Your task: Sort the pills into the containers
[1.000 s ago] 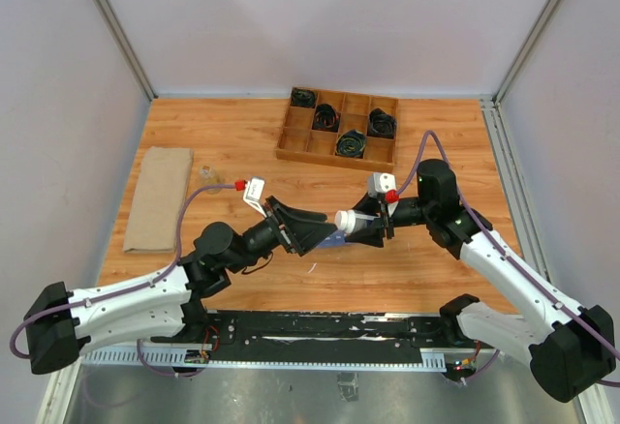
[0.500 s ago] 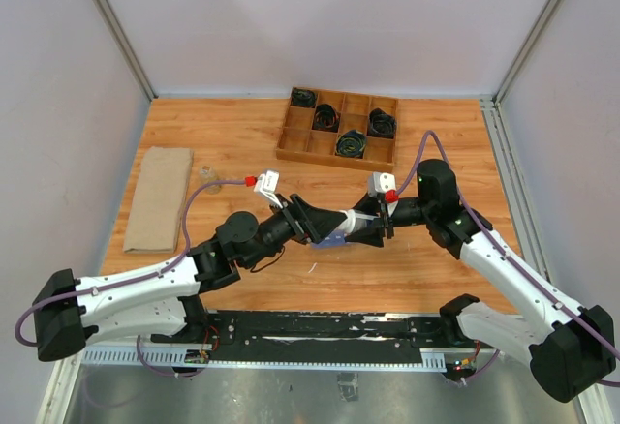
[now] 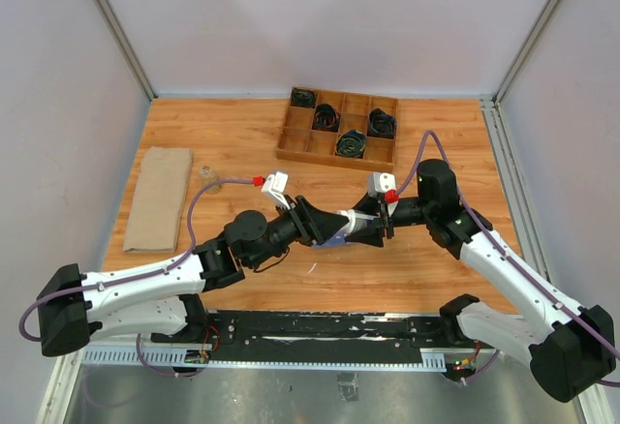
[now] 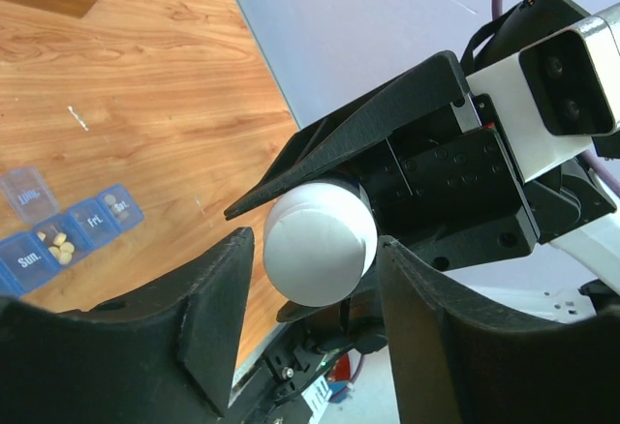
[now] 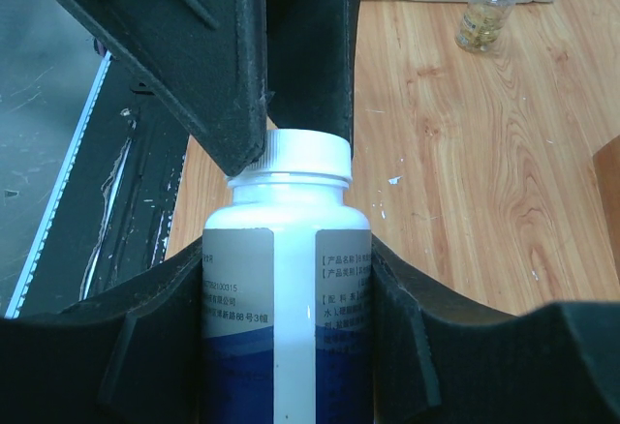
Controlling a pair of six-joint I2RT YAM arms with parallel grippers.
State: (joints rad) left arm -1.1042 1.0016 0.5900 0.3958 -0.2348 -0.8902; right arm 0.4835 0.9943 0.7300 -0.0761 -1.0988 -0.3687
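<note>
Pill organizer [image 4: 94, 221] is recorded on the counter [image 4: 174, 105], below the left end effector [image 4: 315, 245]. Lids marked "Sun." and "Fri.", and one open compartment of pale pills, are seen only in the left wrist view. The white cap [image 5: 295, 158] is flanked by the left fingers [image 4: 213, 308]; whether it is clamped cannot be told. The bottle [image 5: 237, 288] is grasped by the right end effector [image 5: 286, 279]. Its Chinese label print is shown only in the right wrist view.

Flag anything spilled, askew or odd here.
Nothing looks spilled. The white bottle is held sideways in the right gripper, its cap on and flanked by the left gripper. Only oddity: small white flecks on the table near the pill organizer; scuffs or crumbs, I cannot tell.
</note>
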